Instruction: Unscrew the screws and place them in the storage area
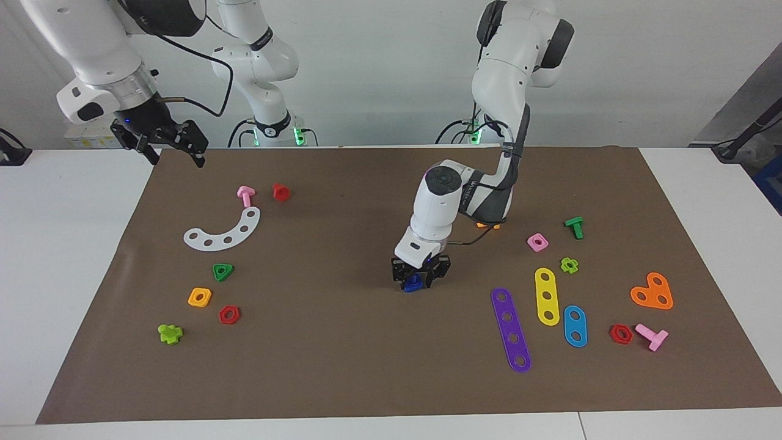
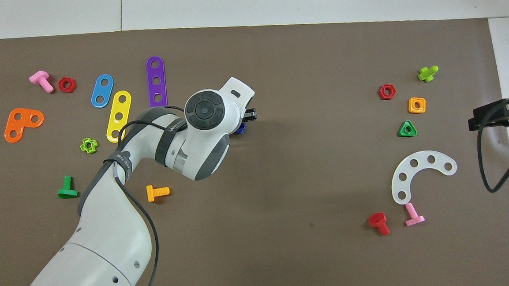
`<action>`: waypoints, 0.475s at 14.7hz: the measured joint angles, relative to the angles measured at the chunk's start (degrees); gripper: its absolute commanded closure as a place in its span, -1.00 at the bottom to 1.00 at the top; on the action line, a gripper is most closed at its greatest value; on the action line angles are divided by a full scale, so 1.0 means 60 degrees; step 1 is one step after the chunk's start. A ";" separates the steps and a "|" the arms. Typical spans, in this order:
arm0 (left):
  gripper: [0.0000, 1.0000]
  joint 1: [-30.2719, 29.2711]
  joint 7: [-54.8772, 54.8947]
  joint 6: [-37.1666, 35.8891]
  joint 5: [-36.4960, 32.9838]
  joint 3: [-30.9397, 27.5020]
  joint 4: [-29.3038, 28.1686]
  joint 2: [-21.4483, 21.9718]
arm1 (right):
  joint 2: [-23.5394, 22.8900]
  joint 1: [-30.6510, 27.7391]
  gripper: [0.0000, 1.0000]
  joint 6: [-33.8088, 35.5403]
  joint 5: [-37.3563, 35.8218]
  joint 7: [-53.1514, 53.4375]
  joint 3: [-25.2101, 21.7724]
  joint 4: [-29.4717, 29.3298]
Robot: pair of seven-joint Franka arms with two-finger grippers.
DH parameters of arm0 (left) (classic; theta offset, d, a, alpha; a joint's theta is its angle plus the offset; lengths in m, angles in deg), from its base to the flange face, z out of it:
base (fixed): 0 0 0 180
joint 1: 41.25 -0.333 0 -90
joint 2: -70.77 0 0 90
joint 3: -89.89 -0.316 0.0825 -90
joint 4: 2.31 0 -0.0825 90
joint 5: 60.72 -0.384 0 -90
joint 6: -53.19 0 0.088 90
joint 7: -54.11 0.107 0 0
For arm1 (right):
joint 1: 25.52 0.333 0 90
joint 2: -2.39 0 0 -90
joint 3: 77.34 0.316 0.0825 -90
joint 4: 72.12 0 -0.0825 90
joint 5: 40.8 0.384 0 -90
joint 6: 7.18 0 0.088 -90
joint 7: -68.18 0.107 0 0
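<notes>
The left gripper [image 1: 420, 280] is standing low over the brown mat [image 1: 342, 354], its fingers closing around the blue screw [image 1: 414, 282] directly beneath; the right gripper [image 1: 164, 142] is waiting, fingers spread.

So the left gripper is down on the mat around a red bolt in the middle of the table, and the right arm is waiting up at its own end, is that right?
Not quite: the piece between the left gripper fingers is the blue bolt, not a red one, as the facing view shows. The rest holds: it is low at the middle of the brown mat, and the right gripper waits raised at its own end.
</notes>
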 measured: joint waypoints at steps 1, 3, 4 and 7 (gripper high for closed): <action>-0.39 0.0000 0.0002 -0.0038 -0.0049 -0.0003 0.0039 0.0000 | 0.0002 -0.0003 -1.00 0.0000 0.0000 0.0000 0.0000 0.0004; -0.22 -0.0001 0.0007 -0.0210 -0.0093 -0.0023 0.0118 0.0000 | 0.0007 -0.0004 -1.00 0.0000 0.0000 0.0000 0.0000 0.0013; -0.12 -0.0002 0.0012 -0.0246 -0.0101 -0.0040 0.0132 0.0000 | 0.0010 -0.0004 -1.00 0.0000 0.0000 0.0000 0.0000 0.0025; 0.34 -0.0002 0.0022 -0.0279 -0.0104 -0.0050 0.0137 0.0000 | 0.0015 -0.0018 -1.00 0.0000 0.0000 0.0000 -0.0001 0.0078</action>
